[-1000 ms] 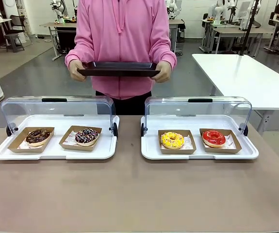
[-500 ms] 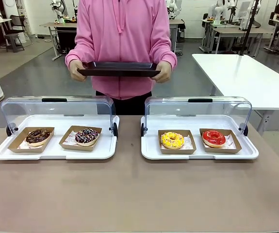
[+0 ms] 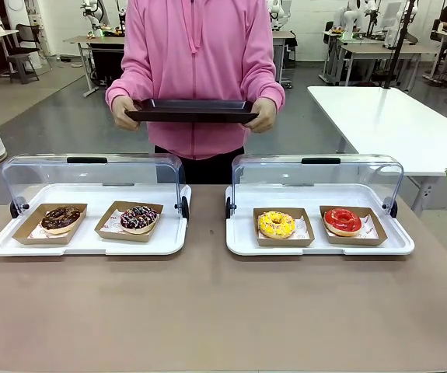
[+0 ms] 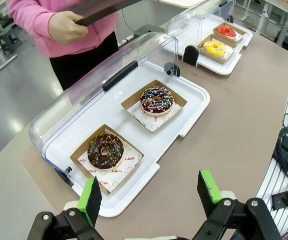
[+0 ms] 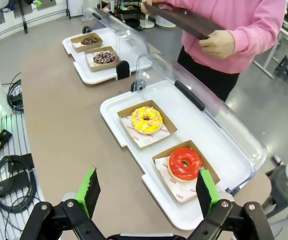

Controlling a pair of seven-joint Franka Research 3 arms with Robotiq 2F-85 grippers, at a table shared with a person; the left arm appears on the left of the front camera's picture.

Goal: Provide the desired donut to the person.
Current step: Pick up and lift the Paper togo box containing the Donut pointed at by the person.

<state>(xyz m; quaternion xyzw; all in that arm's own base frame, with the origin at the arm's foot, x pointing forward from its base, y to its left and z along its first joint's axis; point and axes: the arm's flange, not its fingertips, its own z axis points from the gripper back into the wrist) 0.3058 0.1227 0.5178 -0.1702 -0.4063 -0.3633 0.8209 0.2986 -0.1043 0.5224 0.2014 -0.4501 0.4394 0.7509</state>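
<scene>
Left gripper [image 4: 149,190] gapes wide and empty above the chocolate donut [image 4: 104,150] and sprinkled donut [image 4: 157,99] in their white case [image 4: 99,114]. Right gripper [image 5: 148,186], equally wide, hangs over the yellow donut [image 5: 146,120] and red donut [image 5: 185,163]. Across the table [image 3: 223,311], the person [image 3: 196,62] holds a dark tray [image 3: 190,111].

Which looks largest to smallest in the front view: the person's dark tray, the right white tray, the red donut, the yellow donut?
1. right white tray
2. dark tray, though it is farther away
3. red donut and yellow donut look alike
</scene>
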